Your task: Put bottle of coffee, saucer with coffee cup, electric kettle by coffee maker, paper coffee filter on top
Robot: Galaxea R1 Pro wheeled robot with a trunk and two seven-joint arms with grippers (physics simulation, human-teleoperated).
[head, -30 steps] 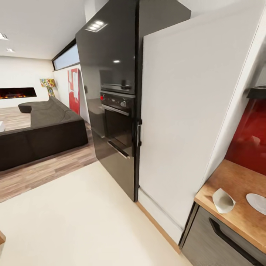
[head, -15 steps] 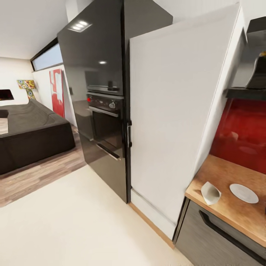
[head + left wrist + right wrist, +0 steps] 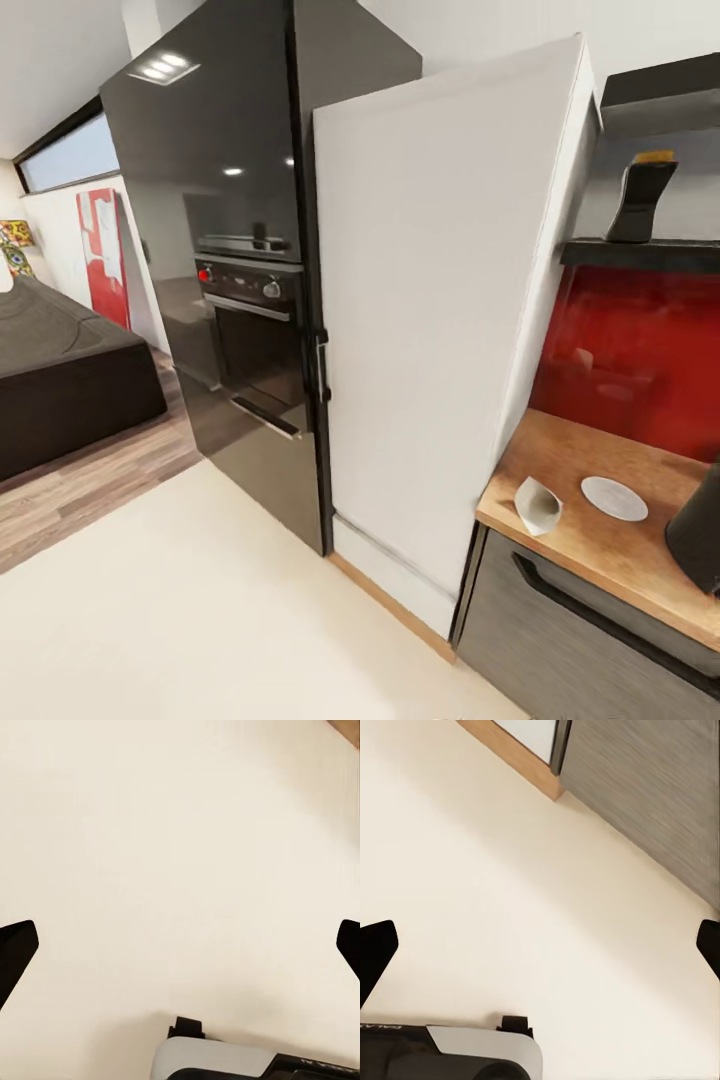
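Observation:
The bottle of coffee, dark with a yellow-orange cap, stands on the black kitchen shelf at the upper right. Below it, on the wooden countertop, a white paper coffee filter lies near the left end, and the white saucer sits just to its right. A dark rounded appliance is cut off by the right edge; I cannot tell whether it is the coffee maker or the electric kettle. The coffee cup is out of view. My left gripper and right gripper both hang open over cream floor.
A tall white panel and a black oven column stand left of the counter. A grey drawer front with a black handle is below the countertop. A dark sofa sits at the far left on wood flooring. Red backsplash lies behind the counter.
The camera has turned right, so the whole picture slid left. The shelf with the bottle and the dark appliance at the right edge have come into view.

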